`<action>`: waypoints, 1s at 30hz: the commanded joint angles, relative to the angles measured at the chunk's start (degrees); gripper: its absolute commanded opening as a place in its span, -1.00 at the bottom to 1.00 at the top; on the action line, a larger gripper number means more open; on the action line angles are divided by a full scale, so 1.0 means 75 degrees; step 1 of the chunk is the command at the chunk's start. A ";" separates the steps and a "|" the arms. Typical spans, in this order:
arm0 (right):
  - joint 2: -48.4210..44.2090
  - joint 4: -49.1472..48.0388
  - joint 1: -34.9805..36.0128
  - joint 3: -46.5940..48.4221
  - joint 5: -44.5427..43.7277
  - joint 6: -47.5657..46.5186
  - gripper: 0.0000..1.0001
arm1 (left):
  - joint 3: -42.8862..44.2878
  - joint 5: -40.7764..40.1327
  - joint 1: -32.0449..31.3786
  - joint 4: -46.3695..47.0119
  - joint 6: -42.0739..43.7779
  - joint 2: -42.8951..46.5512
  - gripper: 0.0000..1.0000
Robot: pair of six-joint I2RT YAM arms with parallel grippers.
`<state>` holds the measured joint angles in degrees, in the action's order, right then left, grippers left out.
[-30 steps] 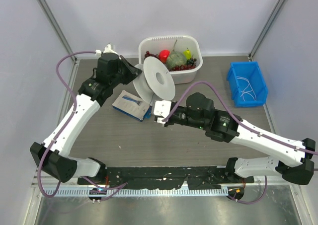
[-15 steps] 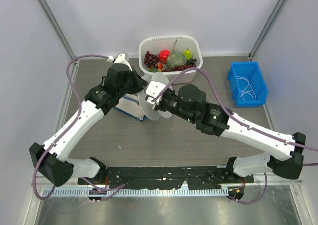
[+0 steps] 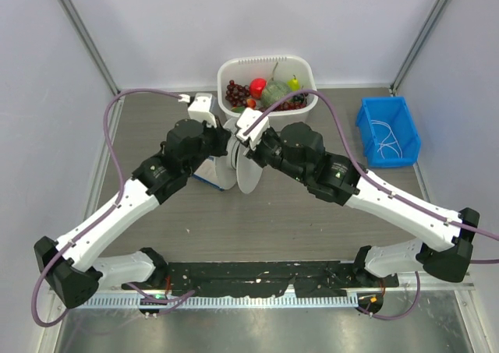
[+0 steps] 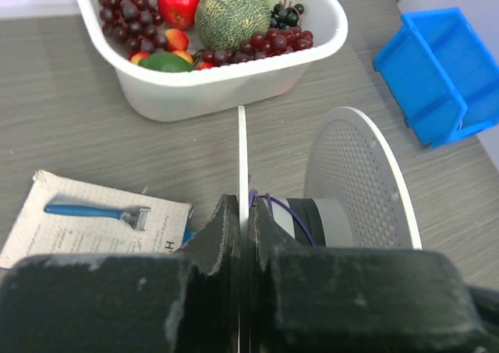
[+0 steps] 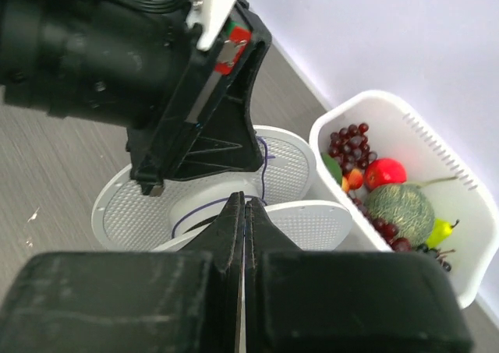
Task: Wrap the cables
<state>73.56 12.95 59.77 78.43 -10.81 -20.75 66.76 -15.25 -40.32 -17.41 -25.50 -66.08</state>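
Violet, thread-thin cable point(image 5: 265, 170) loops round the spool point(image 4: 355, 181); left jaws clamp its flange edge, right jaws pinched fully shut.

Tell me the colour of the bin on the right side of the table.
The bin is blue, seen best in the top view.

Pale cables point(image 3: 383, 140) in blue bin point(image 3: 363, 128)

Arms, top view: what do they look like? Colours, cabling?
Left arm and right arm match: white link shells, black joint housings, a purple hose running along each. Black matte wedge-shaped fingers; white camera block at the wrist.
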 commanded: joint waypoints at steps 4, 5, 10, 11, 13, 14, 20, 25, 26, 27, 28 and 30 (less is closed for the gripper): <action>-0.0280 -0.0052 -0.0153 0.0464 0.0246 0.0645 -0.99 | -0.0569 -0.0827 -0.0812 0.1875 0.2601 0.0526 -1.00; -0.0292 -0.0028 -0.0153 0.0441 0.0246 0.0692 -0.99 | -0.0604 -0.0896 -0.0893 0.1992 0.2777 0.0538 -1.00; -0.0409 0.0043 -0.0164 0.0265 0.0141 0.0950 -0.99 | -0.0874 -0.1178 -0.1292 0.2518 0.3376 0.0690 -1.00; -0.0433 0.0054 -0.0164 0.0160 0.0071 0.0974 -0.99 | -0.0967 -0.1259 -0.1351 0.2636 0.3747 0.0737 -1.00; -0.0550 0.0101 -0.0211 -0.0062 -0.0023 0.1091 -0.99 | -0.1166 -0.1284 -0.1479 0.2894 0.4101 0.0865 -1.00; -0.0620 0.0125 -0.0234 -0.0144 -0.0035 0.1207 -0.99 | -0.1295 -0.1295 -0.1550 0.3058 0.4311 0.0959 -1.00; -0.0878 0.0277 -0.0878 -0.0566 0.0315 0.1969 -0.99 | -0.1951 -0.1541 -0.2124 0.4253 0.5542 0.1241 -1.00; -0.1171 0.0078 -0.1382 -0.0965 0.0925 0.2753 -0.99 | -0.2221 -0.1331 -0.2405 0.4757 0.6234 0.1265 -1.00; -0.1183 0.0066 -0.1604 -0.1047 0.1134 0.2964 -0.99 | -0.2303 -0.1273 -0.2476 0.4933 0.6433 0.1253 -1.00; -0.1206 0.0043 -0.1745 -0.1094 0.1264 0.3210 -0.99 | -0.2385 -0.1237 -0.2546 0.5097 0.6643 0.1253 -1.00; -0.1230 0.0031 -0.1920 -0.1164 0.1323 0.3363 -0.99 | -0.2444 -0.1202 -0.2616 0.5284 0.6831 0.1218 -1.00; -0.1300 0.0020 -0.2190 -0.1339 0.1768 0.3680 -0.99 | -0.2584 -0.1178 -0.2768 0.5671 0.7230 0.1171 -1.00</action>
<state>66.50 17.08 47.59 69.65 -0.56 0.32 48.36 -23.81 -59.33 13.10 20.40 -58.41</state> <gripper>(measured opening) 0.023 0.045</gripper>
